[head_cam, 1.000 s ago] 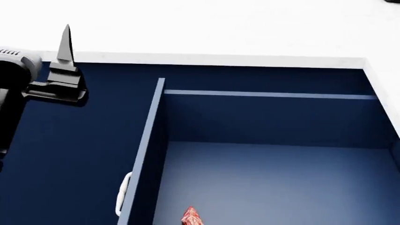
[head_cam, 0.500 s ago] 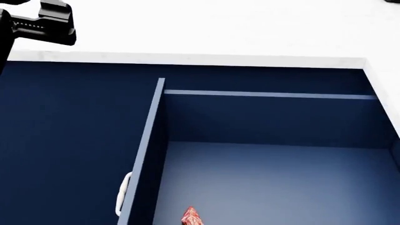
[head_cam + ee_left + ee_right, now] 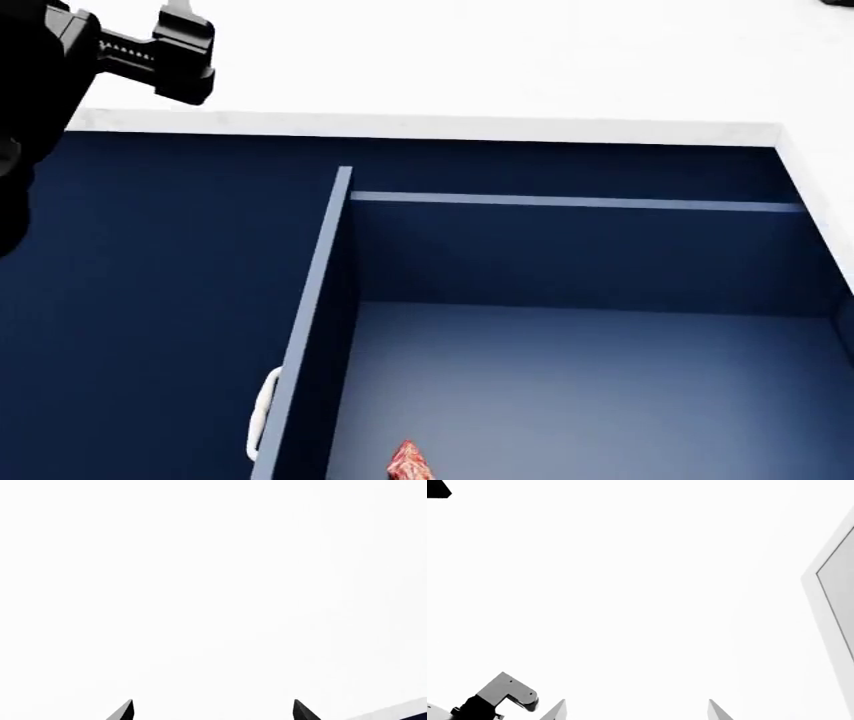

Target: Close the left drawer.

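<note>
- Plainly, the left drawer [image 3: 561, 330] stands pulled out below us, filling the middle and right of the head view; its navy front runs along the left edge of the box, with the white curved handle [image 3: 264, 420] low on that face.
- Inside we see dark navy walls and floor, plus a small red crinkled thing [image 3: 410, 462] at the near edge. What it is, we cannot tell.
- A white counter edge [image 3: 427, 127] runs across above the drawer, with white surface beyond it.
- Our left gripper [image 3: 213, 709] sits raised at the head view's upper left, above the counter and well apart from the drawer. Its wrist view shows two dark fingertips spread wide with nothing between them: released.
- Our right gripper [image 3: 637, 709] shows only in its own wrist view, two pale tips also spread apart and empty, facing blank white.
- Handling, as we judge it: a stiff box on runners, probably light with so little inside, sliding one way only. No need to grasp; a flat push on the navy front near the handle, kept centred so it does not rack, should do. The handle posts look thin, so we would press the panel instead.
</note>
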Controlling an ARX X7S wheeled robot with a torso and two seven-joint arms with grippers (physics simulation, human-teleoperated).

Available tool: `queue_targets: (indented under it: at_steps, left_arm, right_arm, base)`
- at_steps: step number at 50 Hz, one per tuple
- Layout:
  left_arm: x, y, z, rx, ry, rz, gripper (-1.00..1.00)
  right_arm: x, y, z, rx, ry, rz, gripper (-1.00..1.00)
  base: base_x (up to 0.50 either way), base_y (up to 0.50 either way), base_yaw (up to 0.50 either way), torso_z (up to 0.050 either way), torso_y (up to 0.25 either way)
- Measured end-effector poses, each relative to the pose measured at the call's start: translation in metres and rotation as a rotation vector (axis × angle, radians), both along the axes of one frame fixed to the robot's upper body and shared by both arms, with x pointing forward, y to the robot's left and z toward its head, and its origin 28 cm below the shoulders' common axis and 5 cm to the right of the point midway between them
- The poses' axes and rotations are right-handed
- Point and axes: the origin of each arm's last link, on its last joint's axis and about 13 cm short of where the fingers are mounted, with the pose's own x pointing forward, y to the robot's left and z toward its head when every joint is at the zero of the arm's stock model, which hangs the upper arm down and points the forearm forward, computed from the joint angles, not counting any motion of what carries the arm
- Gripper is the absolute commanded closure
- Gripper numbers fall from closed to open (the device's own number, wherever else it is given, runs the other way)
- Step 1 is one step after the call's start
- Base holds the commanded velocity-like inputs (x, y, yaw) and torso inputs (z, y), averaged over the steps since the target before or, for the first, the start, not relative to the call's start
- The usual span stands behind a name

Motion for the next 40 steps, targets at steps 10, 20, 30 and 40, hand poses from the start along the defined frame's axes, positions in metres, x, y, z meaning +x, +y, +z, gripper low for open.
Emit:
queue_targets:
  at_steps: [10, 20, 30, 40]
  left_arm:
    - [0.012, -0.001, -0.01, 0.031, 0.079, 0.027, -1.0]
    - [0.02, 0.0, -0.022, 0.031, 0.145, 0.042, -1.0]
    - [0.027, 0.0, -0.043, 0.017, 0.207, 0.043, -1.0]
    - [0.032, -0.001, -0.082, 0.007, 0.29, 0.04, -1.0]
  right_arm:
    - [0.0, 0.0, 0.0, 0.001, 0.001, 0.001, -1.0]
    - [0.0, 0.0, 0.0, 0.002, 0.002, 0.002, -1.0]
    - [0.0, 0.0, 0.0, 0.001, 0.003, 0.002, -1.0]
    - [0.0, 0.0, 0.0, 0.0, 0.004, 0.003, -1.0]
  base:
    - [0.0, 0.0, 0.0, 0.0, 0.0]
    - [0.0, 0.0, 0.0, 0.0, 0.0]
    - [0.0, 0.0, 0.0, 0.0, 0.0]
    - [0.0, 0.0, 0.0, 0.0, 0.0]
